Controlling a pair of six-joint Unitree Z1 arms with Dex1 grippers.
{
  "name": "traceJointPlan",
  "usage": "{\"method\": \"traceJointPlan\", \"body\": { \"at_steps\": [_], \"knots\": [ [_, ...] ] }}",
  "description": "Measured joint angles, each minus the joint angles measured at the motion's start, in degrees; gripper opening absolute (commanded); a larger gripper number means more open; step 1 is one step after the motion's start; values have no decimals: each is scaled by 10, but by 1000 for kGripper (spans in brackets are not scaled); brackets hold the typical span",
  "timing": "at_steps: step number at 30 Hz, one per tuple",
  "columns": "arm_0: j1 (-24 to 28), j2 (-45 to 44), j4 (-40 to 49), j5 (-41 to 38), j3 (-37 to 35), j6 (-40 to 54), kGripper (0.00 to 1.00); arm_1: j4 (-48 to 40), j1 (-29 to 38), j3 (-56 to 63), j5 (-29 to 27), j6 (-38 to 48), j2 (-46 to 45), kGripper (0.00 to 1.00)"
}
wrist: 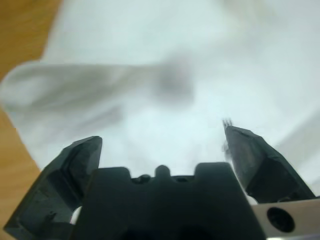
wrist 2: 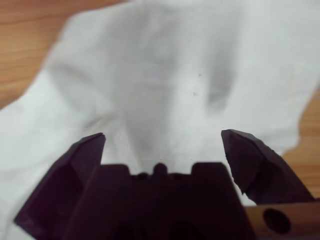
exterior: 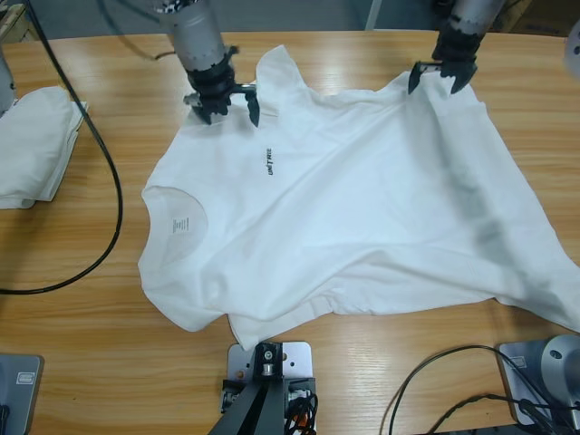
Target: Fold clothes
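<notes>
White T-shirt (exterior: pixel 362 208) spread flat mid-table, chest lettering up, collar toward folded white pile (exterior: pixel 32 145). Left gripper (exterior: pixel 222 101) at far sleeve, right gripper (exterior: pixel 441 77) at far hem corner. Both jaws released, straddling cloth, likely set to pinch far edge for fold.

Both arms reach down from the top; left gripper (wrist: pixel 162 137) and right gripper (wrist 2: pixel 162 137) seemingly spread wide.

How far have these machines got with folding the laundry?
One white pile already lies folded at the table's edge. The lettered white shirt is spread flat, not yet folded. Both pincers, one and the other, hover open over its far edge, gripping nothing. All its folds remain.
</notes>
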Motion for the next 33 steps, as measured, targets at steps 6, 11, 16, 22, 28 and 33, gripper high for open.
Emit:
{"method": "traceJointPlan", "body": {
  "at_steps": [6, 11, 16, 22, 28, 33],
  "knots": [
    [59, -55, 0, 0, -1, 253, 968, 0, 4, 0, 0, -8, -30, 940],
    [74, -56, 1, -15, -3, 348, 958, 0, 15, 0, 0, -10, -31, 941],
    [71, -53, 1, -38, -3, 381, 950, 0, 16, 0, 0, -12, -31, 941],
    [66, -18, 2, 9, -6, 381, 947, 0, 16, 0, 0, -12, -31, 932],
    [64, 29, 2, 39, -6, 380, 440, 0, 16, 0, 0, -12, -31, 926],
    [62, 45, 2, 40, -8, 350, 0, 0, 16, 0, 0, -12, -31, 899]
  ]
}}
